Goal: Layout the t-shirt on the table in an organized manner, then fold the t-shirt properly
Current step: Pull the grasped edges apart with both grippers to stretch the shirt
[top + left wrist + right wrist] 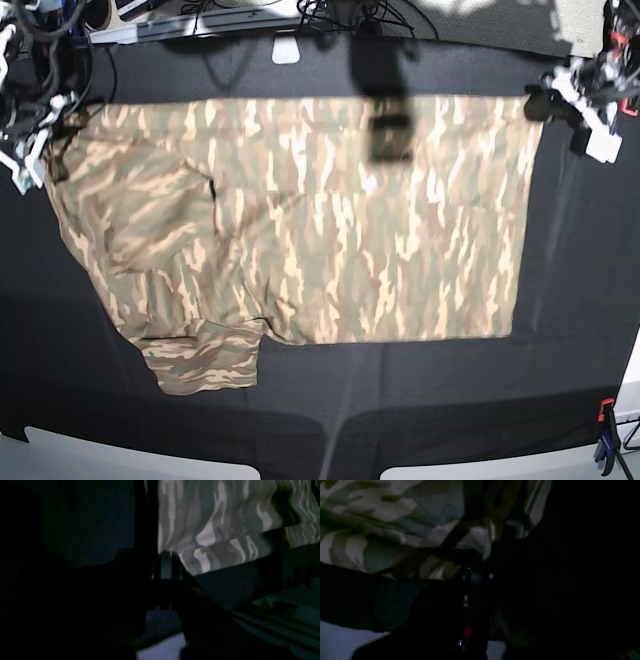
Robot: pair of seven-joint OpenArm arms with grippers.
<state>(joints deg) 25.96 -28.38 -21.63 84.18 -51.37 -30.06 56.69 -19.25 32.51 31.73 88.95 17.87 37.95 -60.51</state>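
Observation:
The camouflage t-shirt (330, 230) lies spread wide on the black table (420, 400), with one sleeve folded out at the lower left (205, 360). My left gripper (537, 105) is shut on the shirt's far right corner; in the left wrist view the gripper (165, 555) pinches the fabric edge (212, 517). My right gripper (52, 135) is shut on the far left corner; in the right wrist view the gripper (482, 555) holds bunched fabric (382, 512). The far edge runs taut between both grippers. The collar is not visible.
Cables (340, 15) and a white block (286, 50) sit along the table's far edge. A blue and red clamp (605, 445) grips the near right corner. A dark shadow (388, 130) falls across the shirt's upper middle. The table's near edge (100, 445) meets pale floor.

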